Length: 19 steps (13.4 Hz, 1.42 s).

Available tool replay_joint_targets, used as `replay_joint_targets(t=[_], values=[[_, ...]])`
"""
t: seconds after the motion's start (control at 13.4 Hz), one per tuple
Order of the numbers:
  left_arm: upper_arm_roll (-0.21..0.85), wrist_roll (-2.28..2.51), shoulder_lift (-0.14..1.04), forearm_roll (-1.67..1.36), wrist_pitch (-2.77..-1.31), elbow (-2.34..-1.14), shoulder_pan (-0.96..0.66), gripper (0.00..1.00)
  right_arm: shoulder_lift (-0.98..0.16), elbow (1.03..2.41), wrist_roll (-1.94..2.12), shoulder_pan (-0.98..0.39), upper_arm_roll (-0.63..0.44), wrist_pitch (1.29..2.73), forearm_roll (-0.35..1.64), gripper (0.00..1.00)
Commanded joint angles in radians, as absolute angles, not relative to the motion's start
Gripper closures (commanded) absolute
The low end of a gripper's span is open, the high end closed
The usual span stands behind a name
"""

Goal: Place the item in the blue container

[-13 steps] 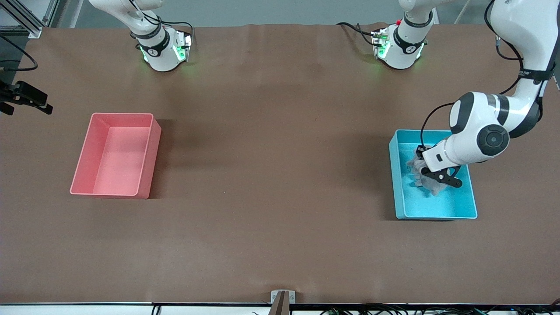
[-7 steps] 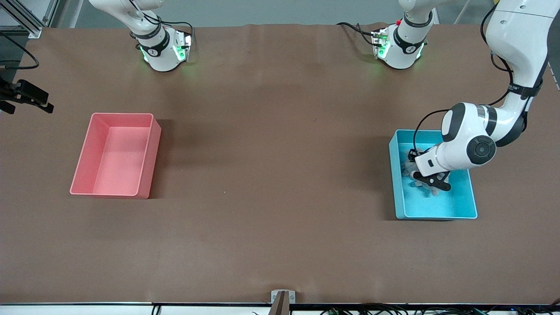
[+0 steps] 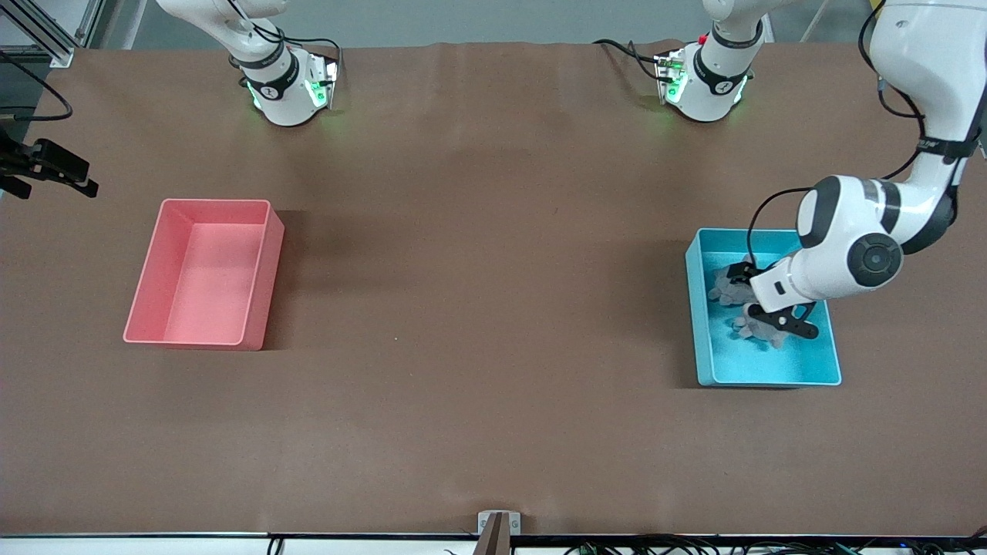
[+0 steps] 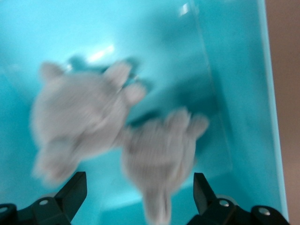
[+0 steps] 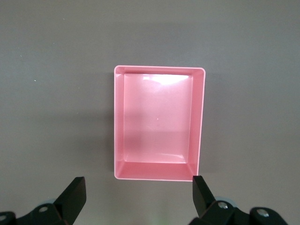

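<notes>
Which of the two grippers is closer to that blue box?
Left. The left gripper hangs open over the blue container, just above two grey plush toys. The right gripper waits open, high over the pink bin.

You see fuzzy grey plush toys [image 4: 112,131] lying in the glossy, smooth plastic blue container [image 3: 771,374]; the brown table [image 3: 478,270] beneath looks matt.

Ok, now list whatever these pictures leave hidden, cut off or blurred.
- Plush toys in the blue container: blurred in the left wrist view, so what animals they are is unclear; in the front view the left arm covers part of them.
- Left gripper: open over the toys, only its fingertips show in its wrist view.
- Right arm: cut off by the front view's left edge; its open gripper waits above the pink bin.
</notes>
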State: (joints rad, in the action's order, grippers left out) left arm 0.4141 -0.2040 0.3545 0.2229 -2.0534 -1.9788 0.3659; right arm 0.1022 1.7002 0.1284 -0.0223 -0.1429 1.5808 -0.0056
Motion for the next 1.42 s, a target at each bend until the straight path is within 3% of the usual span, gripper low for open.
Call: replay_joint_targets(t=[0.0, 0.22, 0.45, 0.75, 1.34], values=[[0.425, -0.216, 0.273, 0.181, -1.828, -1.863, 0.385, 0.00, 0.141, 1.744, 0.101, -0.029, -0.140, 1.595, -0.011, 0.00], [0.417, -0.210, 0.221, 0.109, -1.657, -1.708, 0.411, 0.00, 0.141, 1.746, 0.087, -0.028, -0.140, 1.586, 0.003, 0.00], [0.416, -0.189, 0.148, 0.086, -1.589, -1.603, 0.448, 0.00, 0.141, 1.746, 0.087, -0.029, -0.138, 1.583, 0.012, 0.00], [0.422, -0.065, 0.060, 0.069, -1.588, -1.546, 0.459, 0.00, 0.143, 1.746, 0.092, -0.040, -0.135, 1.572, 0.011, 0.00], [0.399, 0.044, 0.060, 0.023, -1.606, -1.483, 0.396, 0.00, 0.143, 1.744, 0.092, -0.043, -0.133, 1.575, -0.006, 0.00]])
